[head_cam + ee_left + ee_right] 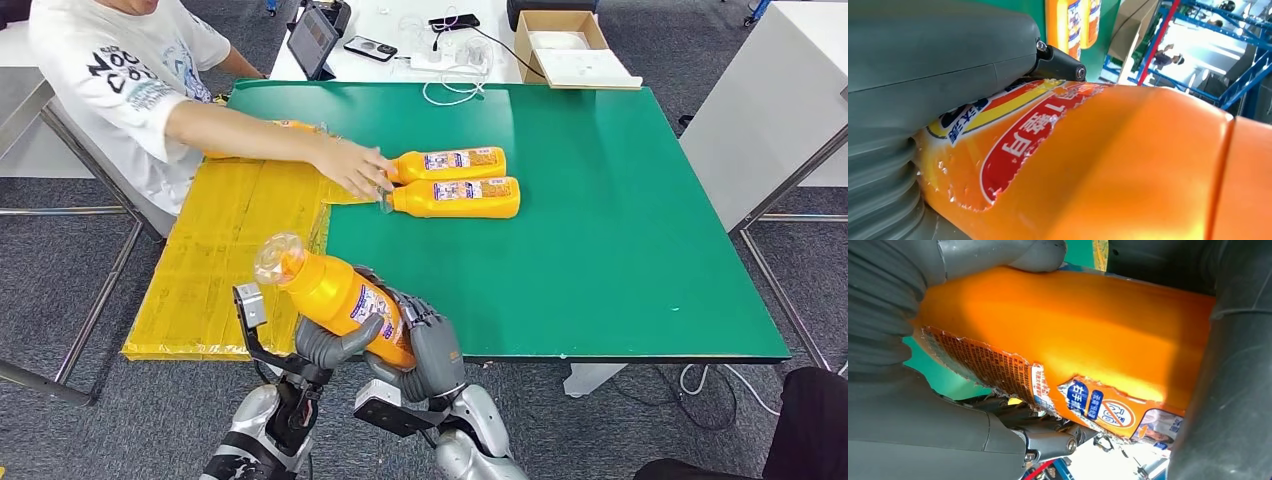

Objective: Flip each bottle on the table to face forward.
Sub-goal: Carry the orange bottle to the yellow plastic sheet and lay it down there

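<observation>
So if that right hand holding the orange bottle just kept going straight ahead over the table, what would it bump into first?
Probably the nearer of the two bottles lying on the table, with the person's hand resting at their caps. The right hand points roughly up the green mat; depth is hard to judge.

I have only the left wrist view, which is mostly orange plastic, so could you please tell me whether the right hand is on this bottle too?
Observer: Yes, the right hand wraps the held bottle near its base, beside the left hand.
Operator: Thank you. Which way does its cap point?
Observer: Up and towards the robot's left; the bottle is tilted over the near edge of the table.
Operator: Is anyone near the bottles lying further off?
Observer: A person's hand rests at the cap ends of the far bottle and the near bottle.
</observation>
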You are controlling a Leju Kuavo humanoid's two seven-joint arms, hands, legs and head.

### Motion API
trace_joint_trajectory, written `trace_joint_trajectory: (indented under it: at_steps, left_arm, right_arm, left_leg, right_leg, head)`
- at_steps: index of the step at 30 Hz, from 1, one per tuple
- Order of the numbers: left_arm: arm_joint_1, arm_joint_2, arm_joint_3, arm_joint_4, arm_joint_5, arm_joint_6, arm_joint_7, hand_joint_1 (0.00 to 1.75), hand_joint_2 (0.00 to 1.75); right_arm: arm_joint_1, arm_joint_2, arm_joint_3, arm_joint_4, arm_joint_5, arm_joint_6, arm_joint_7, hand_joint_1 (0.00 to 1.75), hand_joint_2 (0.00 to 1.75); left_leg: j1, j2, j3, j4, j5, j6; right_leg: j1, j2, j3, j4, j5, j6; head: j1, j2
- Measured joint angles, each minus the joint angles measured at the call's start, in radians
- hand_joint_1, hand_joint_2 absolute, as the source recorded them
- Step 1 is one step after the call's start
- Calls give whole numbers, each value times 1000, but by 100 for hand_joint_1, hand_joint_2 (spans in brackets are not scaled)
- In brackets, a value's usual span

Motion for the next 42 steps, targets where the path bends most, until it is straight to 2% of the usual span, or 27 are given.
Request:
trace_joint_trajectory:
  at_steps: [1,2,5,9,16,19,24,30,34,37,42]
  left_arm:
    - [0,0,0,-1,-14,12,-6,175,175]
    - [0,-1,-1,-4,-32,29,-12,175,175]
    - [-1,-3,-4,-20,-97,90,-33,175,175]
    - [0,-5,-7,-45,-188,180,-56,175,175]
    - [2,-6,-8,-73,-211,204,-62,175,175]
    - [2,-6,-8,-80,-257,252,-78,175,175]
    - [-13,-6,1,-101,-426,457,-126,175,175]
    - [-78,2,41,-92,-690,743,-163,175,175]
    - [-162,27,80,-17,-879,899,-129,175,175]
    - [-244,63,110,110,-1063,1013,-65,175,175]
    - [-362,137,175,347,-1341,1065,59,175,175]
  right_arm:
    - [0,0,1,2,-1,1,3,16,175]
    - [1,0,2,3,-2,3,6,0,131]
    - [5,1,3,9,-12,19,18,0,0]
    - [12,1,2,-9,-56,75,32,0,0]
    - [16,1,-1,-47,-73,104,39,0,0]
    - [23,0,-2,-66,-110,127,32,0,0]
    - [60,-6,-14,-183,-204,191,21,0,0]
    - [77,-18,-28,-339,-258,196,0,0,0]
    - [80,-19,-30,-412,-280,151,-33,0,0]
    - [80,-20,-31,-451,-300,116,-49,0,0]
    - [80,-19,-31,-492,-344,89,-75,0,0]
  left_leg:
    - [0,0,0,0,0,0]
    - [0,0,0,0,0,0]
    - [0,0,0,0,0,0]
    - [0,0,0,0,0,0]
    - [0,0,0,0,0,0]
    - [0,0,0,0,0,0]
    - [0,0,-1,0,0,0]
    - [0,0,-1,0,1,0]
    - [0,0,0,0,1,0]
    - [0,0,0,0,2,0]
    - [0,3,0,0,2,0]
  right_leg:
    - [0,0,0,0,0,0]
    - [0,0,0,0,0,0]
    - [0,0,0,0,0,0]
    - [0,0,0,0,0,0]
    - [0,0,0,0,0,0]
    - [0,0,0,0,0,0]
    - [0,0,0,0,0,0]
    - [0,0,0,0,0,0]
    - [0,0,0,0,1,0]
    - [0,0,1,0,1,0]
    - [0,1,0,1,1,0]
  head:
    - [0,0]
    - [0,0]
    - [0,0]
    - [0,0]
    - [0,0]
    - [0,0]
    - [0,0]
    - [0,0]
    - [0,0]
    - [0,0]
    - [0,0]
